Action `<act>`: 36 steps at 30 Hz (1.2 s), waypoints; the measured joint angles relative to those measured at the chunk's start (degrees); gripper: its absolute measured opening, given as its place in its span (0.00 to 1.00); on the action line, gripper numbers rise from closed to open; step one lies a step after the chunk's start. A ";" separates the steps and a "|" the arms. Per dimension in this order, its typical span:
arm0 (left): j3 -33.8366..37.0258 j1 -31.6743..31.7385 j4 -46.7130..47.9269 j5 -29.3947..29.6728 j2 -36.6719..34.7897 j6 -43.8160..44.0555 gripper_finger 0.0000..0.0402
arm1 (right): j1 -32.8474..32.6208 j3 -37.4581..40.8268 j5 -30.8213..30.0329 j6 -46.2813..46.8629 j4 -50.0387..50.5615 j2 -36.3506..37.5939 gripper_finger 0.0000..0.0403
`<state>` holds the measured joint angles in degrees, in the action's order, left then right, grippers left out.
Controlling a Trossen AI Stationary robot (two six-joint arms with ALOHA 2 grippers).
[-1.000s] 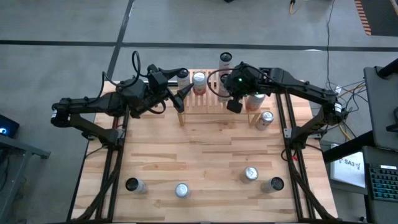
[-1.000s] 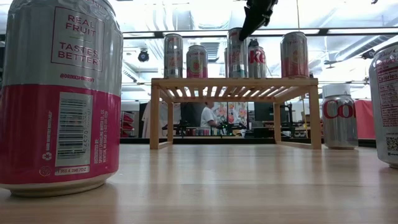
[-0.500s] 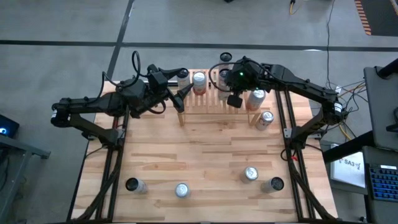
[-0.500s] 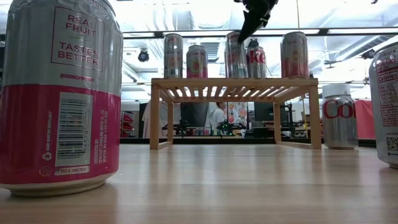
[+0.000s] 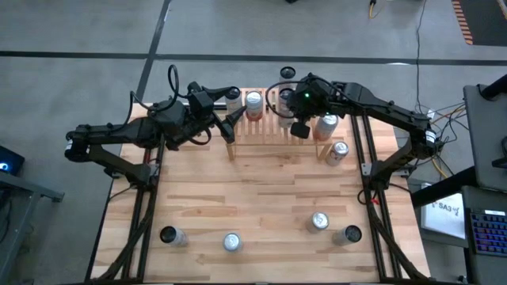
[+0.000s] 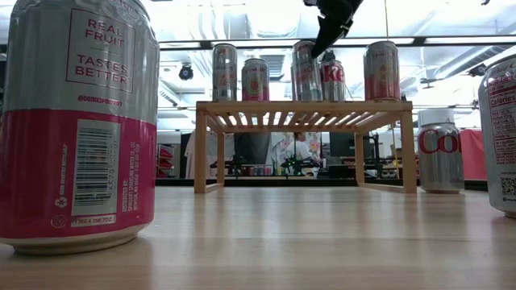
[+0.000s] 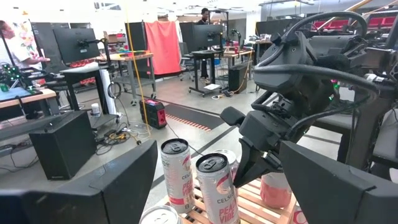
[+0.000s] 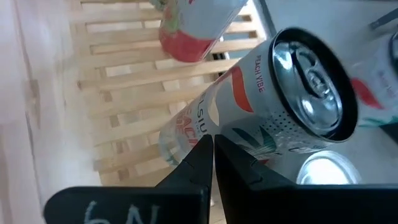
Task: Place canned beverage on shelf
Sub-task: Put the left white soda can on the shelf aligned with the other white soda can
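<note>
Hovering closed, empty right hand (image 5: 300, 130) above cans on shelf (image 5: 273, 133), fingertips close to tall can (image 6: 305, 71); nudge could topple it into neighbours. Left hand (image 5: 230, 127) open beside shelf end.

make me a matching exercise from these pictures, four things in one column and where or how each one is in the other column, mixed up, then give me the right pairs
Column one:
1. right gripper
2. left gripper
3. shelf
4. pink and silver can

Column two:
A. open, by the shelf's left end
B. closest to the low camera, on the table
C. shut, above the cans on the shelf
D. carries a row of upright cans

Pairs: 1-C, 2-A, 3-D, 4-B
</note>
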<state>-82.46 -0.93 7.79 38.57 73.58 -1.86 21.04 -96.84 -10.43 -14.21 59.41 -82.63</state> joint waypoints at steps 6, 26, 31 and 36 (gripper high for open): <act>-0.02 0.00 0.00 0.00 0.00 -0.01 0.80 | 0.00 0.00 0.66 1.65 2.36 0.00 0.02; 0.00 0.01 0.04 0.00 0.04 -0.67 0.80 | -0.15 0.00 6.29 5.26 5.73 0.09 0.02; 0.00 0.02 0.04 0.00 0.04 -0.66 0.80 | -0.42 0.00 6.48 5.35 3.99 0.11 0.02; -0.02 0.02 0.04 0.00 0.04 -1.10 0.80 | -0.24 0.28 5.92 4.51 -0.35 0.04 0.02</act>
<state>-82.48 -0.91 7.84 38.57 73.63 -2.96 20.80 -96.56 -4.50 -9.70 59.05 -82.59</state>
